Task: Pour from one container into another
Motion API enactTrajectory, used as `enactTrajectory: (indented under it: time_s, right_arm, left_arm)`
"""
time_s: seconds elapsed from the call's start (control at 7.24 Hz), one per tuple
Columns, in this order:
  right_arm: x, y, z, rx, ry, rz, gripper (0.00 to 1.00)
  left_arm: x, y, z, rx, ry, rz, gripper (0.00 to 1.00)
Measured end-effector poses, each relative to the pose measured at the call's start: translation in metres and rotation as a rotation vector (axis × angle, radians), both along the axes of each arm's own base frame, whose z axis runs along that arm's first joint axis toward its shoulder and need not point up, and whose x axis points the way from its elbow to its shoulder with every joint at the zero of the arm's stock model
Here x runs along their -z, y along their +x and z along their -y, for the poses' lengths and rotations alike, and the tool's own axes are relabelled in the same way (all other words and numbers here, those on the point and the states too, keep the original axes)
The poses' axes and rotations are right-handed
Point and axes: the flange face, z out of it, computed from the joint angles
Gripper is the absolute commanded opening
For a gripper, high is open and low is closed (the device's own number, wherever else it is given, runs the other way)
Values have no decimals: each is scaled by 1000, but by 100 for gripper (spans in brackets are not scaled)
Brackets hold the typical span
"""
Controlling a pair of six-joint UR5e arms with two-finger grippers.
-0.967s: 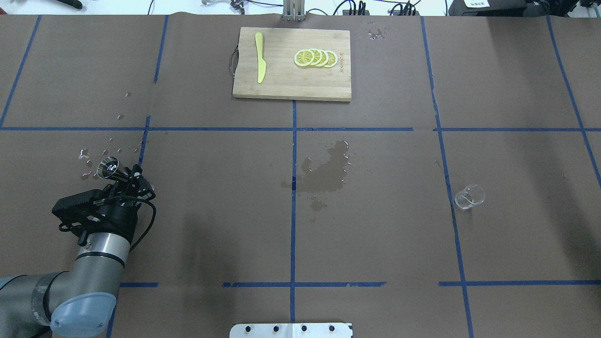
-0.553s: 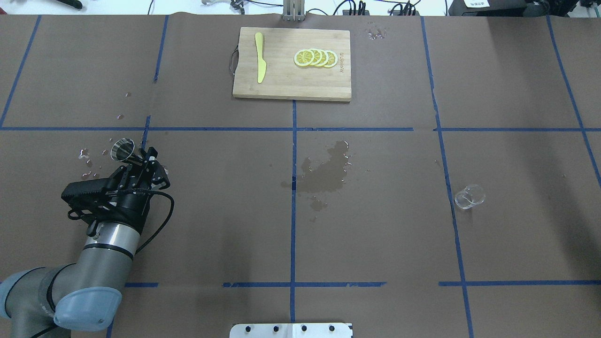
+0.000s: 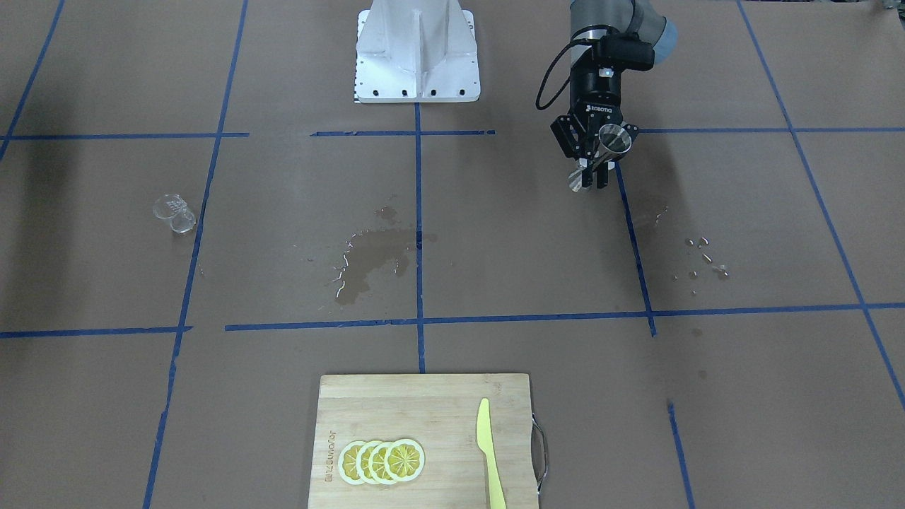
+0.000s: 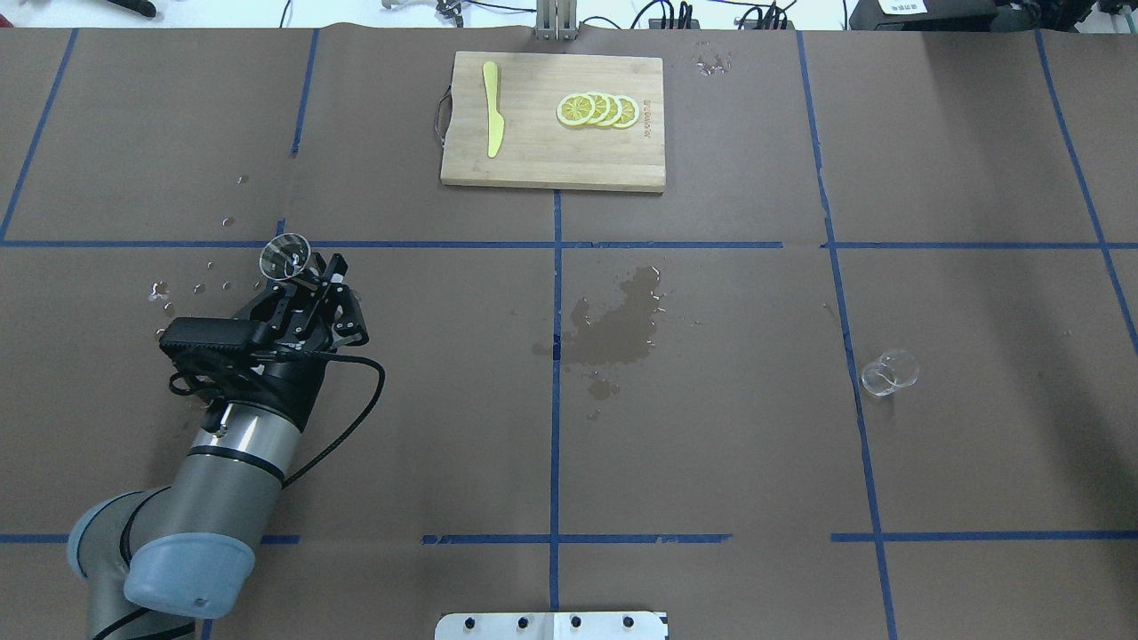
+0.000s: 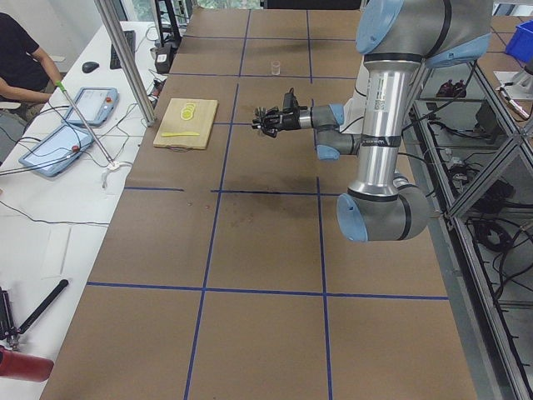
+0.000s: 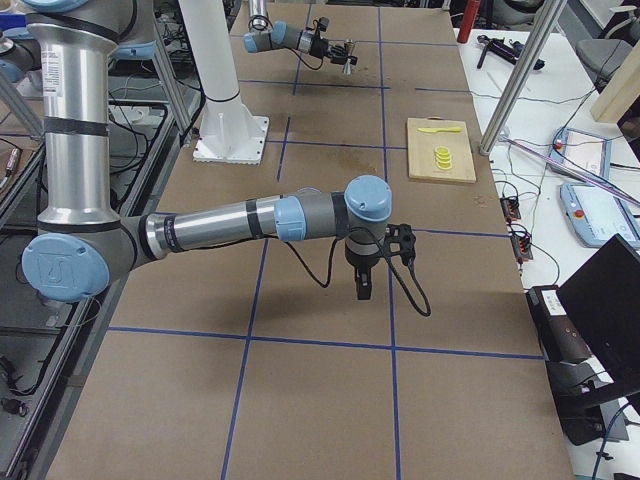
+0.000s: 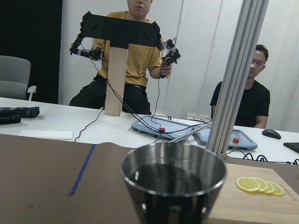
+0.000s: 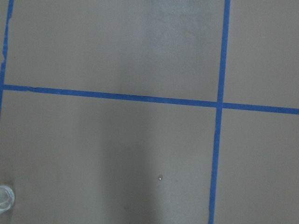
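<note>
Small silver-grey metal hourglass jigger (image 4: 284,258) sits clamped at its narrow waist in left gripper (image 4: 311,283), lifted off the table, rim up in the wrist view. My read: rigid, light, smooth and likely slippery if wet, so the waist is the right hold; any liquid inside makes it top-heavy. Short clear round cup (image 4: 887,373) stands well apart, far off to this gripper's right; light, easily knocked, maybe fragile. Right gripper (image 6: 361,290): spread of jaws, cannot tell.
</note>
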Motion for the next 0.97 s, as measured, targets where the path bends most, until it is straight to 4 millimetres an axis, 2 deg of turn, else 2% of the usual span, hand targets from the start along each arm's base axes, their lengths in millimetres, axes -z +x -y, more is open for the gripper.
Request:
enactTrajectory:
  time_s: [0.14,0.41,0.55,0.83,0.97]
  right_arm:
    - [26,-25,3,-8,0,1,100]
    - [74,-85,-5,-72,1,13,100]
    - [95,-111,-15,-90,20,23,100]
    - [142,-160,-51,-146,10,36,100]
    - [161,-196,-71,-148,45,11,100]
  left_arm:
    - [14,11,3,-20,19,18,0]
    - [29,20,13,-71,54,106,0]
    - [34,27,21,-83,62,131,0]
    - [34,46,40,-96,60,172,0]
    - [37,53,46,-126,66,191,0]
